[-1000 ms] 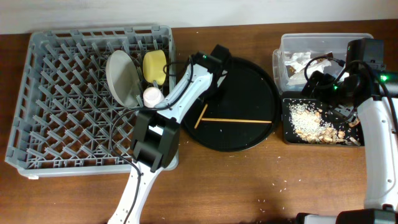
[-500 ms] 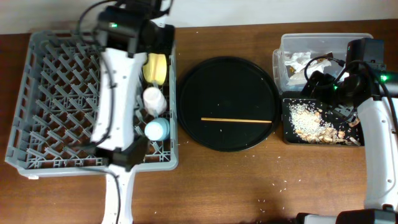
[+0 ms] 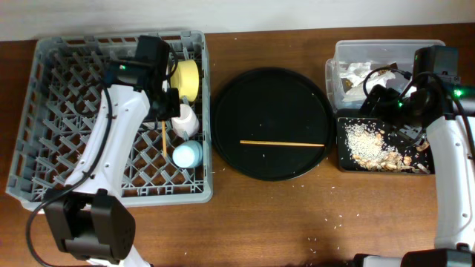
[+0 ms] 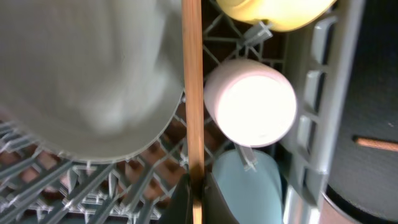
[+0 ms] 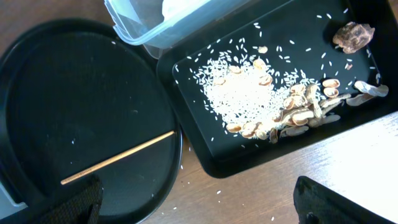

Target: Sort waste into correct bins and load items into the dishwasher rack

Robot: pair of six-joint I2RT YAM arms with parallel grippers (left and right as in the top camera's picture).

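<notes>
My left gripper (image 3: 164, 119) (image 4: 196, 199) is shut on one wooden chopstick (image 3: 164, 139) (image 4: 192, 93) over the right side of the grey dishwasher rack (image 3: 67, 111). The chopstick runs beside the pale plate (image 4: 87, 74), the pink cup (image 3: 182, 116) (image 4: 250, 102) and the blue cup (image 3: 188, 154) (image 4: 249, 186). The yellow bowl (image 3: 185, 79) (image 4: 273, 12) stands behind them. The other chopstick (image 3: 282, 143) (image 5: 118, 157) lies on the round black tray (image 3: 271, 96). My right gripper (image 3: 382, 100) (image 5: 205, 211) is open and empty above the bins.
The clear tub (image 3: 349, 50) (image 5: 143, 25) at the back right holds white tissue (image 3: 355, 73) and a shiny wrapper (image 3: 382, 74). The shallow black tray (image 3: 341, 159) (image 5: 186, 81) in front of it holds beige scraps (image 3: 367, 144) (image 5: 249, 93). Crumbs dot the table.
My left arm took one chopstick off the round tray, swung over the rack's far edge, and now holds it higher by the cups. The right arm has not moved.
</notes>
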